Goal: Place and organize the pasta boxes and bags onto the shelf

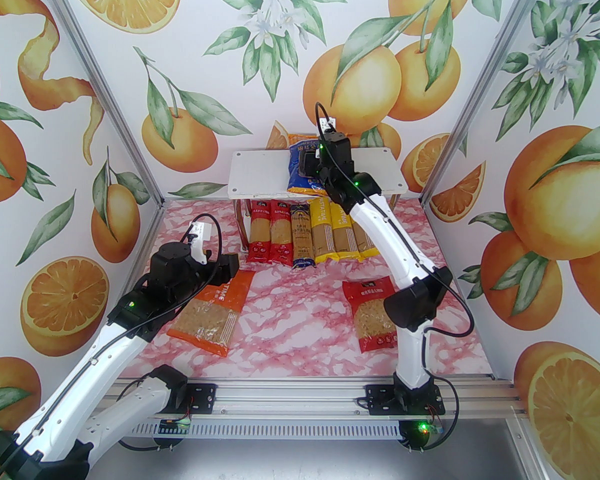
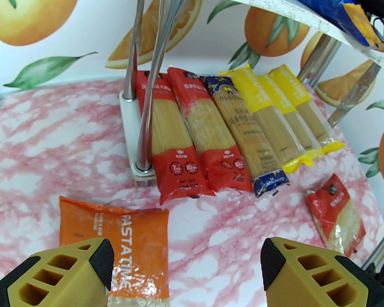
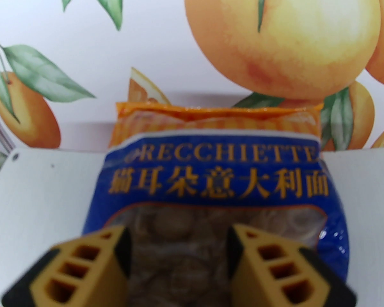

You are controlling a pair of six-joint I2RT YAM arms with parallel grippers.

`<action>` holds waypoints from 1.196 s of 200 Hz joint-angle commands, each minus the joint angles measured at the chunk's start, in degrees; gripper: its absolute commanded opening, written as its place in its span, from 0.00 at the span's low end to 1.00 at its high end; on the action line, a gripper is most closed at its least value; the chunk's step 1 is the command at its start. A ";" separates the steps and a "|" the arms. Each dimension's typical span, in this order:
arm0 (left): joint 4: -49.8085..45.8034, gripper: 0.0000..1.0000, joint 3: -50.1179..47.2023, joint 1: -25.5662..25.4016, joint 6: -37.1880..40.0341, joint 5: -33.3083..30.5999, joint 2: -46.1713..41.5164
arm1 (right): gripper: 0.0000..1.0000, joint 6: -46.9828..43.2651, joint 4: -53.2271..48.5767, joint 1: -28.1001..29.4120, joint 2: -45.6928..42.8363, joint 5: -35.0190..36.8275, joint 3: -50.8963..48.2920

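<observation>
Pink-marbled tabletop (image 1: 290,318) bears shelf (image 1: 260,173); orange-print walls (image 1: 205,93) surround.

Pink-marbled table (image 1: 290,313), white shelf (image 1: 260,173), blue bag (image 3: 217,184), orange bag (image 2: 92,225)

Overhead plus wrist views toward shelf (image 1: 260,175)

**What I see off the left wrist**

My left gripper (image 2: 187,264) hangs with its fingers spread wide and nothing between them. The orange PASTATIME bag (image 2: 115,232) lies flat, partly beneath one finger. Beyond it, six spaghetti packs (image 2: 243,129) lie side by side under the shelf's (image 2: 275,8) white top board: two red, one dark blue, three yellow. A red bag (image 2: 336,213) lies apart on the right.
</observation>
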 commanded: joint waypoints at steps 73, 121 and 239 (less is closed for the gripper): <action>-0.54 0.81 -0.98 0.38 1.72 -3.67 -2.29 | 0.71 10.34 8.39 -4.06 -6.08 -17.48 -5.46; -0.72 0.82 -1.27 0.44 2.42 -5.55 -3.54 | 0.61 13.92 15.89 -4.04 -14.41 -21.75 -9.46; -1.17 0.82 -0.67 0.75 1.48 -5.48 -3.37 | 0.00 14.62 -0.02 0.62 -10.06 -26.79 -10.48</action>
